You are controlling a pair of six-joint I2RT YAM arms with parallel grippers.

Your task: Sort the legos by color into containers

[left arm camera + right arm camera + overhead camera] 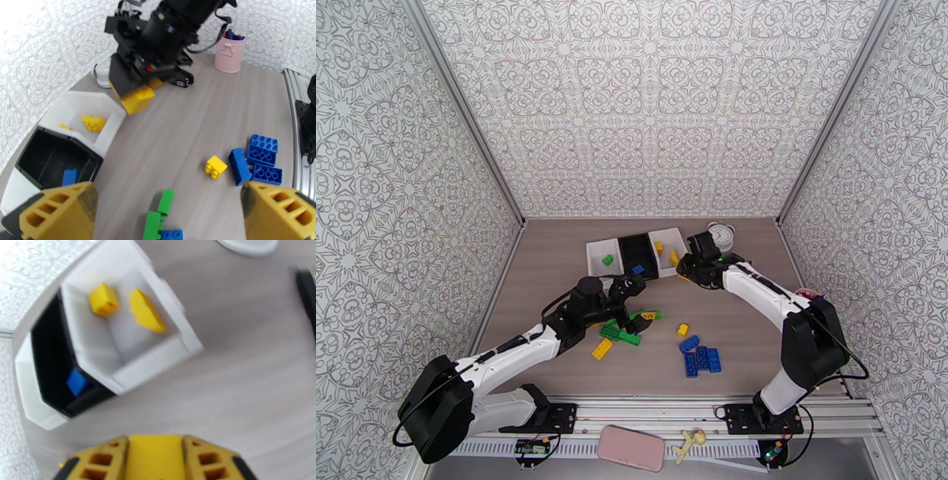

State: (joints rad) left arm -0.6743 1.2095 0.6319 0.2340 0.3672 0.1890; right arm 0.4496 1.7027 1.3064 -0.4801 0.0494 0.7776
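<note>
Right jaws are closed on a small yellow studded plastic lego brick (137, 99), held above the wood-grain bench (189, 130) just near of the right-hand white open-top plastic bin (173, 354), which has two yellow bricks inside. Left jaws gape wide open & empty over loose green, blue & yellow bricks (687, 347) mid-bench. Brick looks light, rigid & slick-sided, unlikely to break if dropped, so best gripped across two flat opposite sides, not the studs.
</note>
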